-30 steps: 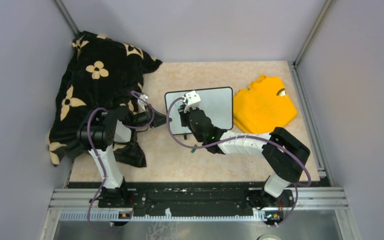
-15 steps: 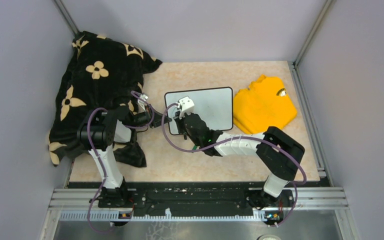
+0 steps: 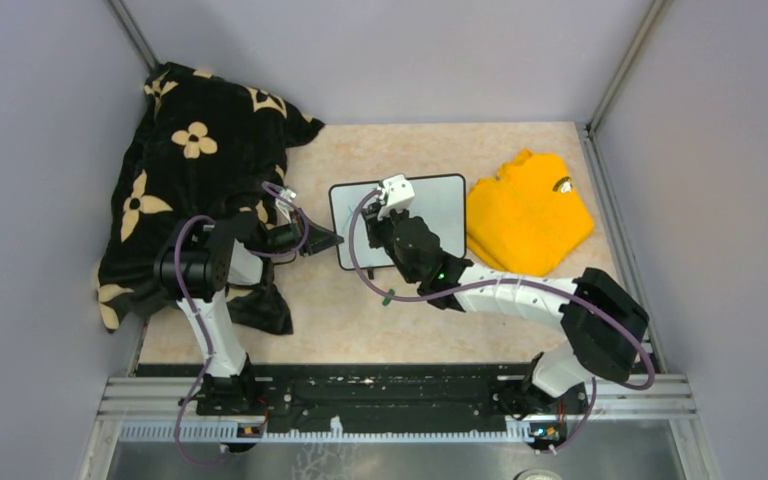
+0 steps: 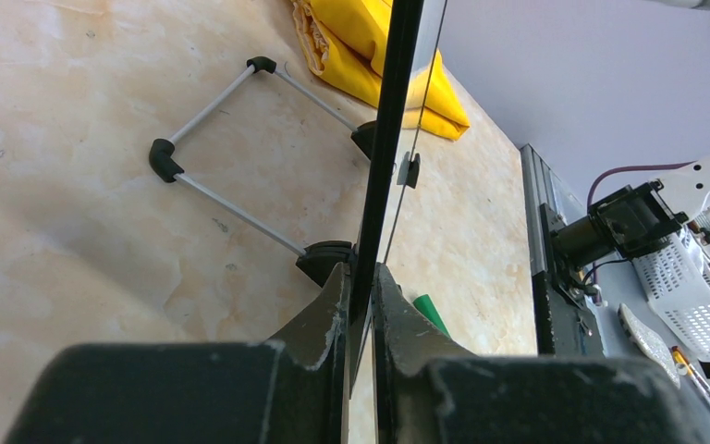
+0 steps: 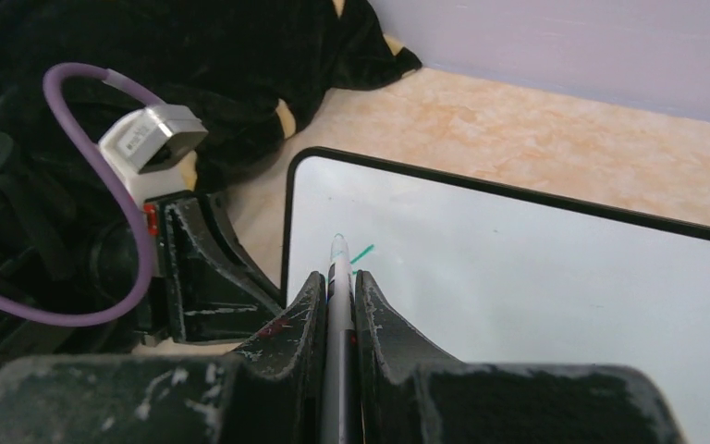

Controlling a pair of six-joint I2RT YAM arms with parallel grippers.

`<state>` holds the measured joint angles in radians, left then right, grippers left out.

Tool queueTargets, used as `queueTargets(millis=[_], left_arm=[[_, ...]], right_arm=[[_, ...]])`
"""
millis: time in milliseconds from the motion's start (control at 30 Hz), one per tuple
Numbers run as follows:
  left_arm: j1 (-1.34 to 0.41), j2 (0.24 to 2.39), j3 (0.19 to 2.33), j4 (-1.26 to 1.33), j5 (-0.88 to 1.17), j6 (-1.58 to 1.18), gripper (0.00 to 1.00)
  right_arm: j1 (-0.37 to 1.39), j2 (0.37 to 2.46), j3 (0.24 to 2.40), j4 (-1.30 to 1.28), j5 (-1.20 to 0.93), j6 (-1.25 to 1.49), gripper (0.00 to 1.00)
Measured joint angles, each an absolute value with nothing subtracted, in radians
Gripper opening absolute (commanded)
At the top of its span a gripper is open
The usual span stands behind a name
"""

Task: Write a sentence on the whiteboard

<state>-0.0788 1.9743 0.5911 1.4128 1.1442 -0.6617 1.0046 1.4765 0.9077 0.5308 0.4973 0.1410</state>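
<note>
Black flowered blanket (image 3: pixel 190 160) is piled left of the whiteboard (image 3: pixel 442 205). Left claw (image 4: pixel 361 282) pinches the board's left edge. The board's long side runs left-right, propped on a wire stand (image 4: pixel 231 211). Right claw (image 5: pixel 339 285) is clamped on a marker (image 5: pixel 337 257), tip by a green stroke (image 5: pixel 362 253). Yellow shirt (image 3: pixel 528 212) sits just beside the right edge, bare table (image 3: pixel 360 325) in front.
</note>
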Motion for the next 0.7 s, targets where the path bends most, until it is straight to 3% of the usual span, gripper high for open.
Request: queueTargets(millis=[700], left_arm=[[-0.079,1.974,0.591,1.406,1.145,-0.656,0.0]], right_arm=[[0.963,1.538,0.897,0.509,0.501,0.105,0.0]])
